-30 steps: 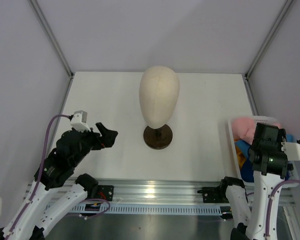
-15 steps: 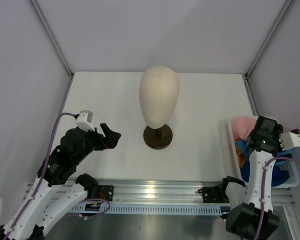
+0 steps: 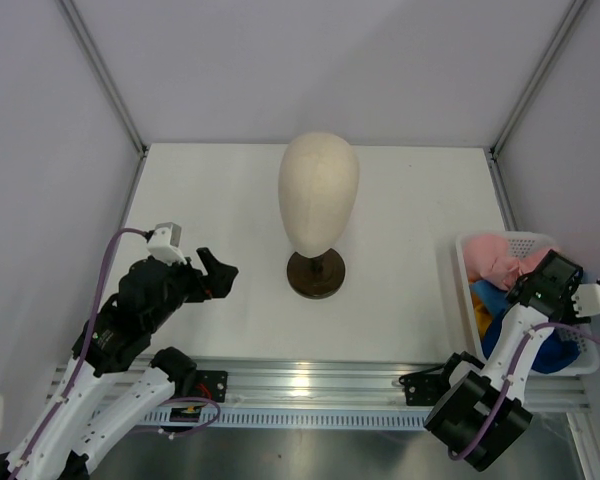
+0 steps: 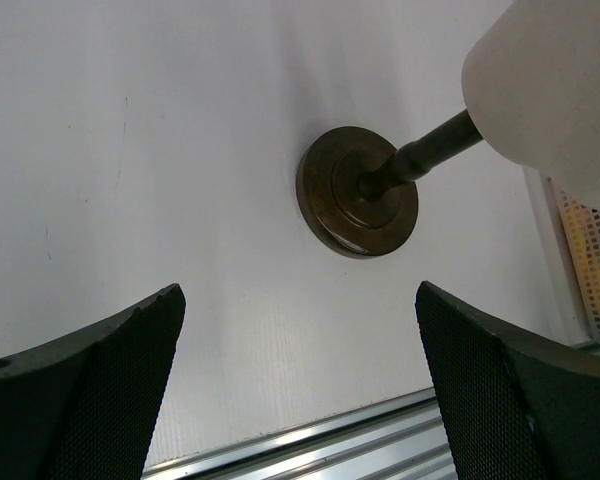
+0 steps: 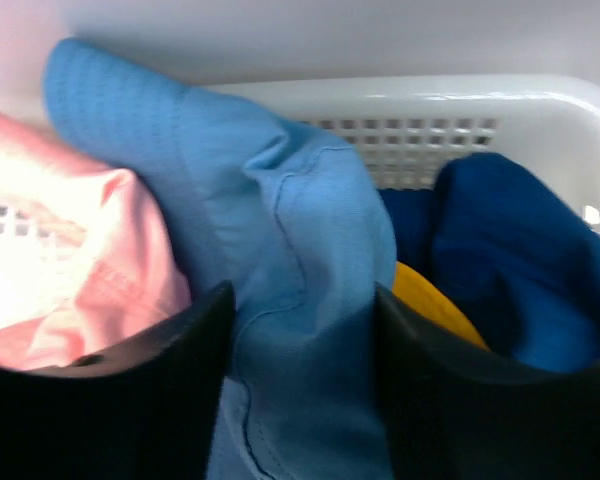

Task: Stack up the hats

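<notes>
The right gripper (image 5: 300,300) has its jaws pinching the light blue hat (image 5: 280,200), which lies with the pink hat (image 5: 60,230), navy hat (image 5: 520,250) and yellow-orange hat (image 5: 430,300) in the white basket (image 5: 430,110). The left gripper (image 4: 300,290) has its jaws spread above the surface (image 4: 180,150).

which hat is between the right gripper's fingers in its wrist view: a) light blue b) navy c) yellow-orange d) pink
a: the light blue hat fills the gap between the fingers of the right gripper, with the pink hat left of it and the navy hat right.

A robotics lab cell: white table (image 3: 410,200), plain grey panels (image 3: 320,60), aluminium mounting rail (image 3: 310,380).
</notes>
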Tool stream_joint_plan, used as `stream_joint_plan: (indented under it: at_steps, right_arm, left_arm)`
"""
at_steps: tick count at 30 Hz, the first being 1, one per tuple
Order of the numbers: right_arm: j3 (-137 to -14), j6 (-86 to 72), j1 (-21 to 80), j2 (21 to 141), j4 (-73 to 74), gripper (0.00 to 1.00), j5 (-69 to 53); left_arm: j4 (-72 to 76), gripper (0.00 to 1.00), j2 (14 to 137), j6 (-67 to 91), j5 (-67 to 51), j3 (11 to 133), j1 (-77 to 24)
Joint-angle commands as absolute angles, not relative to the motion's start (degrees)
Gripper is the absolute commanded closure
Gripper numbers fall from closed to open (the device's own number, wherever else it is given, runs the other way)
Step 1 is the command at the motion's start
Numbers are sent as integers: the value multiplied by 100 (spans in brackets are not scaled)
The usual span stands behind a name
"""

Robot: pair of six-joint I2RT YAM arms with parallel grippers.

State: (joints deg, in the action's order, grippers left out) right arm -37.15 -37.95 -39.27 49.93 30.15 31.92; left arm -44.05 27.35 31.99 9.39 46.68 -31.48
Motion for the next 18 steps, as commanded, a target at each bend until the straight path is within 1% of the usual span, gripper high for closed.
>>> stream_joint_plan:
  at_steps: [1,3,4,7,10,11,13,14,15,17,18]
  right_arm:
    - [-3691,-3586,-3973,5054,2417,59,2901]
    - [-3718,-3525,-3973,5124,2373,81,2909]
    - [-3779,-3507,-3964,5150,2382,99,2900]
    - [-3954,-3349,-3964,5020,2461,100,2524]
    - [-4236,-3042,-3946,4625,2277,100,1524]
    - [-4376,-3015,-3929,4527,2224,100,929]
    - [-4464,-3128,-3797,4343,2022,100,363]
    - [-4526,-3181,-3719,4263,1934,100,-170]
    - [-4761,-3234,-3613,4254,1907,100,-254]
    - [-5131,-3173,-3078,4350,2021,100,-98]
    - [-5637,-3060,-2841,4420,2300,100,-10]
  left_arm:
    - [-4307,1,2742,3208,1011,4685,-3111]
    - [-4333,0,2725,3191,1046,4693,-3111]
    - [-4342,0,2725,3182,1081,4676,-3111]
    - [-4359,0,2672,3155,1142,4650,-3111]
    - [-4263,1,2646,3120,1099,4614,-3111]
    - [-4228,1,2654,3085,1046,4606,-3120]
    - [-4175,0,2698,3050,993,4640,-3111]
    - [-4166,0,2707,3032,984,4649,-3111]
    - [-4166,1,2707,3041,984,4649,-3111]
    - [-4192,0,2681,3032,958,4641,-3111]
    - [-4201,1,2655,3041,949,4632,-3111]
